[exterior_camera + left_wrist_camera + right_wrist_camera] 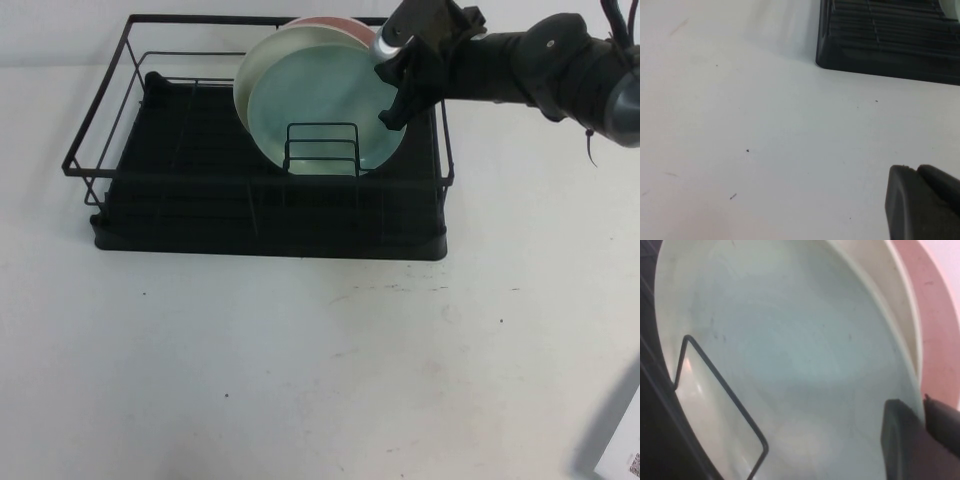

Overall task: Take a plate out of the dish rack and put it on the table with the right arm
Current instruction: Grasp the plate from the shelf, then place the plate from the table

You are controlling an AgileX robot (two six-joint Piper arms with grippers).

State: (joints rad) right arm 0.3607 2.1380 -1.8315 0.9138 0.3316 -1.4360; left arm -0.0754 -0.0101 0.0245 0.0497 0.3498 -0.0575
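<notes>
While the mint plate (320, 110) stands upright in the rack (260, 200), foremost of three ahead of a cream plate (262, 62) and a pink plate (330, 22), I see my right gripper (395, 95) pinching its right rim, one finger (900, 440) on its face. My left gripper (922, 202) hovers over the table (300, 380) near the rack's corner; it is shut and empty
</notes>
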